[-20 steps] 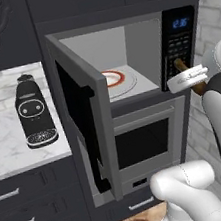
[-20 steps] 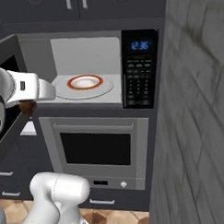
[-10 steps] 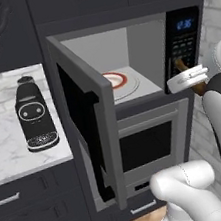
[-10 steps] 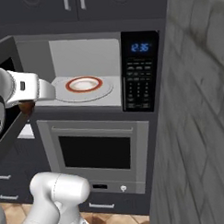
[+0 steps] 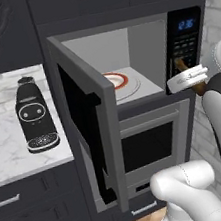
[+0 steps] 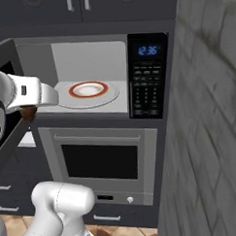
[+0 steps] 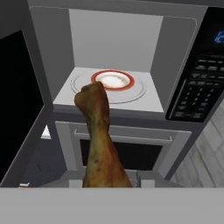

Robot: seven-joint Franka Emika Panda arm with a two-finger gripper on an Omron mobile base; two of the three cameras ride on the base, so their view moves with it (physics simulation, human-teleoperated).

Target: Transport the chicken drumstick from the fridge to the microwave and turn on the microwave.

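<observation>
**Drumstick heading for the open microwave**

Drumstick (image 7: 99, 144) is sitting clamped in the gripper (image 7: 107, 181), its thin bone end pointing up and forward at the microwave (image 6: 111, 76), whose door (image 5: 93, 135) is standing wide open to the left. The hand is hovering in front of the cavity, outside it and a little above the floor line, with the red-rimmed plate (image 6: 88, 89) waiting in the middle of the turntable (image 7: 140, 92).

To do this step well, the arm is probably needing to keep its height, so the meat is clearing the lower lip of the cavity, and push straight in over the plate. The likely risk is clipping the open door or the frame beside the keypad (image 6: 147, 92), so a centred path is looking safest. Releasing low over the plate should be keeping the drumstick from rolling off. The door and the keypad are coming afterwards.
</observation>
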